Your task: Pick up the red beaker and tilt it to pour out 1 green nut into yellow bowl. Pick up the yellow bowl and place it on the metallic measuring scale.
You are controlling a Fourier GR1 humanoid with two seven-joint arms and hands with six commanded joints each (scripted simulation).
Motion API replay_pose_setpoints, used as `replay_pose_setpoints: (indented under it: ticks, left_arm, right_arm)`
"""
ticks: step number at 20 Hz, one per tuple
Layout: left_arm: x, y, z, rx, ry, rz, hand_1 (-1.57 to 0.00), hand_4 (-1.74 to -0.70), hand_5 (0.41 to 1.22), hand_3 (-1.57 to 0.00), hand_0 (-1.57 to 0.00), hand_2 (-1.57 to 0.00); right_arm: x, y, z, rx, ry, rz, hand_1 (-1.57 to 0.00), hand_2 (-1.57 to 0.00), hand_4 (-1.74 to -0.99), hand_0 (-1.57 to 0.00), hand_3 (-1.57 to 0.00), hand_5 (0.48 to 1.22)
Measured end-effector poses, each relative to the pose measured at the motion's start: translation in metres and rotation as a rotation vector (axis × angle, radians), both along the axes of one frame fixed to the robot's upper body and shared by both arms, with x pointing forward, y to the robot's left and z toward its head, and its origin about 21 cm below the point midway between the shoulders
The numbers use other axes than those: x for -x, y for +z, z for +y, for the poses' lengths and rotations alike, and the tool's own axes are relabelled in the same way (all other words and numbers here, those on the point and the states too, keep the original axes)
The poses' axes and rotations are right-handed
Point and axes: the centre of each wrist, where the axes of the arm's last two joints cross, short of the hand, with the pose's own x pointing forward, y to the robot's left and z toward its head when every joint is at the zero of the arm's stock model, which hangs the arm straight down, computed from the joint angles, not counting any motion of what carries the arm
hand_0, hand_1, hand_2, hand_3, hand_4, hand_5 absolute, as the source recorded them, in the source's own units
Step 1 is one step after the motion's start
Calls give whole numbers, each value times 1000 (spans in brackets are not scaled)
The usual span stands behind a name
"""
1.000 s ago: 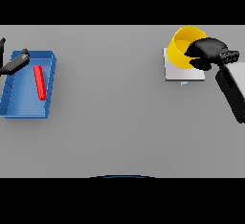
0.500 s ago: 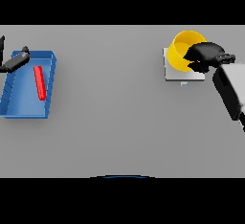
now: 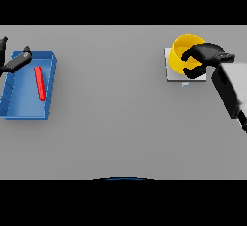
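I found the yellow bowl point(image 3: 185, 51) seated on the metallic scale point(image 3: 173, 73), my right hand point(image 3: 205, 58) opening to let go of its rim. Left hand point(image 3: 14, 62) idled with fingers relaxed over the blue tray point(image 3: 24, 109) holding the red beaker point(image 3: 40, 83).

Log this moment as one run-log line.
right hand: opening to let go of yellow bowl rim | bowl: on metallic scale | red beaker: lying in blue tray | left hand: at tray's far-left corner
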Motion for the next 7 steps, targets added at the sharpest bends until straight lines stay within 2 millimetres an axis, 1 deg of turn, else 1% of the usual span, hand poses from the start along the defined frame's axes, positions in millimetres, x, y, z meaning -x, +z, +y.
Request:
replay_pose_setpoints:
  ticks: [1, 2, 3, 6, 7]
  left_arm:
    - [-1, -2, 0, 3, -2, 1, 1, -811, 737, 1, 1, 1]
    - [-2, 1, 0, 6, -1, -7, 1, -812, 736, 1, 1, 1]
    - [-4, 1, 0, 1, 9, -2, 1, -809, 736, 1, 1, 1]
    - [-3, 0, -2, 7, 14, 5, 1, -820, 734, 1, 1, 1]
    - [-2, 1, -1, 11, 15, 3, 1, -821, 734, 1, 1, 1]
  right_arm:
    - [0, 0, 0, -1, 8, 2, -181, -336, -1372, -204, -507, 766]
    - [-1, 2, 1, 5, 18, 0, -144, -288, -1356, -163, -475, 755]
    - [0, 2, -3, 9, 31, 6, -115, -244, -1346, -130, -442, 746]
    - [-2, -1, -1, 28, 32, 24, -59, -142, -1316, -66, -365, 735]
    - [-2, 2, -2, 28, 37, 29, -47, -115, -1308, -53, -348, 733]
